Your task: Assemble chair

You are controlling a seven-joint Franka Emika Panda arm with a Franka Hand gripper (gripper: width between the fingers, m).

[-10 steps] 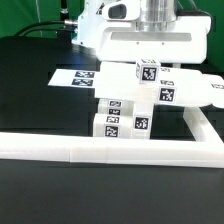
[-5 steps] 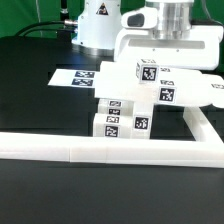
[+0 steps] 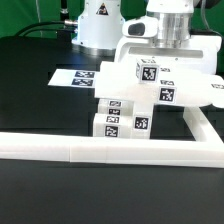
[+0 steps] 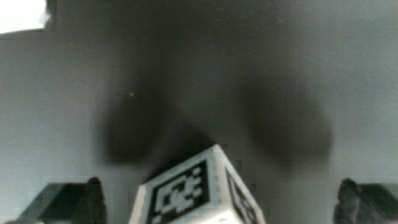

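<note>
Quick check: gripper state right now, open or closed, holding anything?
Gripper: open, jaws spread wide to either side of a tagged white chair part, nothing held.

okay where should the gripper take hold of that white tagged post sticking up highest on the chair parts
Grip the tall white tagged plastic post near its top end, coming straight down from above. It stands upright and rises clear of the white chair blocks below it, so two opposite side faces are free. The open gripper looks already set either side of it.
</note>
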